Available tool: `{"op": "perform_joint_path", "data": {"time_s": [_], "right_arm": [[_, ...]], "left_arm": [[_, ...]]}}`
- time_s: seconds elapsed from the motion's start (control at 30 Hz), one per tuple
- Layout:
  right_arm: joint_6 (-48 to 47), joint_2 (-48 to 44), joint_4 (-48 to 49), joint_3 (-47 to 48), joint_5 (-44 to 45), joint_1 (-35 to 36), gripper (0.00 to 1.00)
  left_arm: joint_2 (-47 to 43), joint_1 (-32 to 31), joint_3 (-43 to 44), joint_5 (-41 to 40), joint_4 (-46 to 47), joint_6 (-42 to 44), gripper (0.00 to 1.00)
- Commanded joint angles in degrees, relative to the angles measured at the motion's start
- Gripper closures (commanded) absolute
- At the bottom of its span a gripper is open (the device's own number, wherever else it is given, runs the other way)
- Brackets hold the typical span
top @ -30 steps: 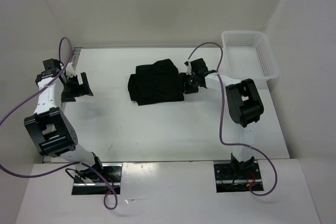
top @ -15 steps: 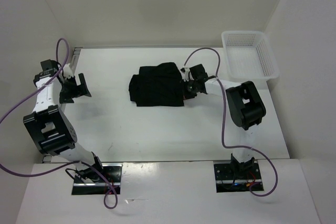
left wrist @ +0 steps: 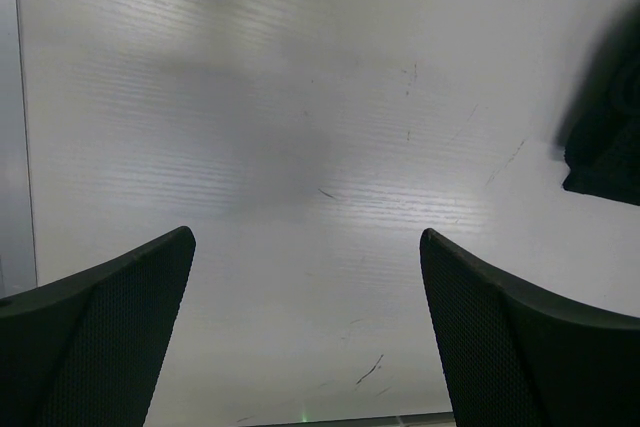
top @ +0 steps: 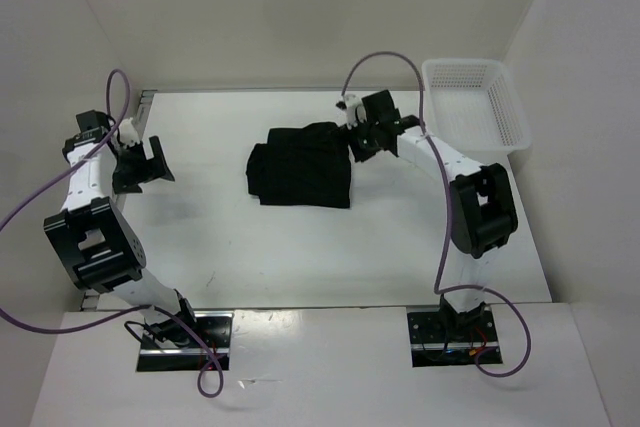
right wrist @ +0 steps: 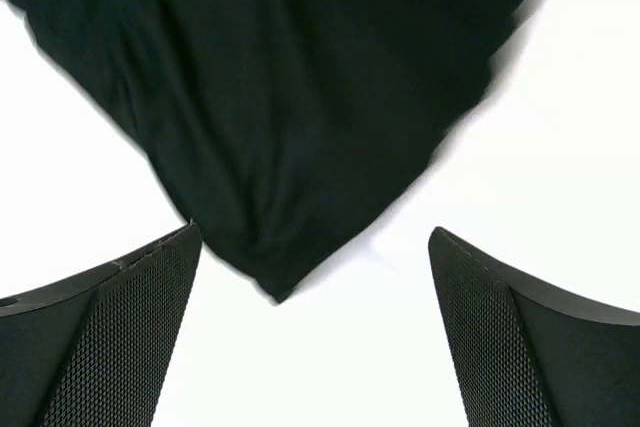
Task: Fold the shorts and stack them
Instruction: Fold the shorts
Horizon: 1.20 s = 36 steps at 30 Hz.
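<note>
Sits farther back than a second ago, off the right edge of the shorts: right hand, released, mesh-textured fingers spread above a pointed corner of soft black cloth | shorts folded to a rough rectangle, mid-counter | left hand released over scuffed white surface, well apart.

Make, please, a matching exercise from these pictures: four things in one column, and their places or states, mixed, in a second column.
1 shorts
2 mesh basket
3 left jaws
4 right jaws

a open over bare table, far left
b folded, mid-table
c open above a corner of the shorts
d far right corner, empty

Pairs: 1-b, 2-d, 3-a, 4-c
</note>
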Motion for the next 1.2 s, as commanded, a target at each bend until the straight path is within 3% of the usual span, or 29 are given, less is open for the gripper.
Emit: {"op": "perform_joint_path", "data": {"time_s": [0.0,0.07,0.1,0.17,0.33,0.47,1.17], "right_arm": [[-11.94,-6.81,-7.38,13.04,8.15,0.24,0.01],[-11.25,-8.03,-10.81,17.62,13.17,0.24,0.01],[-8.98,-9.69,-10.82,17.63,18.94,0.24,0.00],[-8.96,-12.16,-10.82,17.02,21.71,-0.29,0.00],[-9.57,-20.86,-9.51,8.26,33.12,-1.60,0.00],[-10.19,-25.26,-6.09,1.83,37.09,-4.06,0.00],[-9.13,-35.54,-1.33,-11.98,35.87,-4.07,0.00]], "left_arm": [[-3.16,0.26,3.74,2.33,-0.10,0.23,0.00],[-3.16,0.26,4.89,2.33,-0.10,0.23,0.00],[-2.64,0.26,5.42,2.33,-0.10,0.23,0.00],[-2.03,0.26,5.42,3.03,-0.10,0.23,0.00],[0.35,0.26,7.61,5.23,-0.10,0.23,0.00],[1.05,0.26,7.62,5.85,-0.10,0.23,0.00],[-6.77,0.26,1.30,5.23,0.96,0.23,0.00]]}}
